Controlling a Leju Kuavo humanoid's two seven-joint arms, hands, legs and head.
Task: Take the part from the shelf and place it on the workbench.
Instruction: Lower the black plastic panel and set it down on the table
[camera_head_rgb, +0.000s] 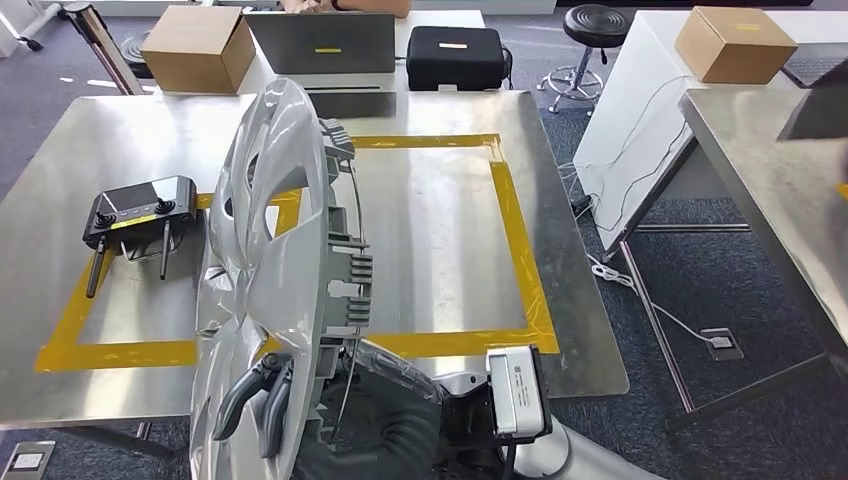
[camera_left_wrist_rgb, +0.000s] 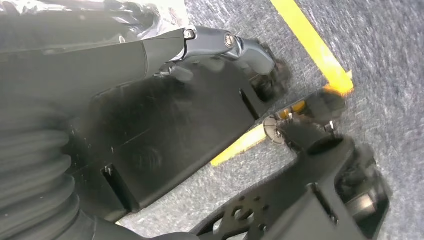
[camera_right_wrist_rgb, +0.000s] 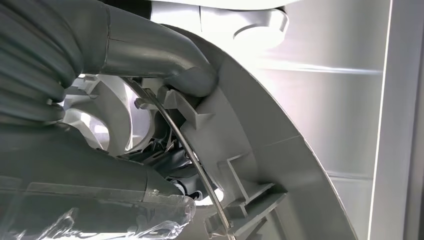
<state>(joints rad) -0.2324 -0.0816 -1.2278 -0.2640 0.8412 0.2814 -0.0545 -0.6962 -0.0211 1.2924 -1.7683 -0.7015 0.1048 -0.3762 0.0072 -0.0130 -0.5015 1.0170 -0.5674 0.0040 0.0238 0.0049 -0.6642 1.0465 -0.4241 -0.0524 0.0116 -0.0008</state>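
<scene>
The part is a silver wheel cover (camera_head_rgb: 265, 200), held upright and edge-on above the near left of the steel workbench (camera_head_rgb: 440, 230), over the left side of a yellow tape rectangle (camera_head_rgb: 520, 250). My right hand (camera_head_rgb: 260, 400) grips its lower rim, dark fingers on the outer face. In the right wrist view the thumb (camera_right_wrist_rgb: 165, 55) presses on the ribbed inner side of the cover (camera_right_wrist_rgb: 260, 150), beside a wire ring. Clear film clings to my right hand. My left hand (camera_left_wrist_rgb: 220, 45) hangs over the carpet floor with a finger stretched out and nothing in it.
A black remote controller (camera_head_rgb: 140, 215) with two antennas lies on the workbench left of the cover. Behind the bench stand a cardboard box (camera_head_rgb: 195, 45), a laptop (camera_head_rgb: 325, 45) and a black case (camera_head_rgb: 455, 55). A second steel table (camera_head_rgb: 780, 180) and cables (camera_head_rgb: 640, 280) are at the right.
</scene>
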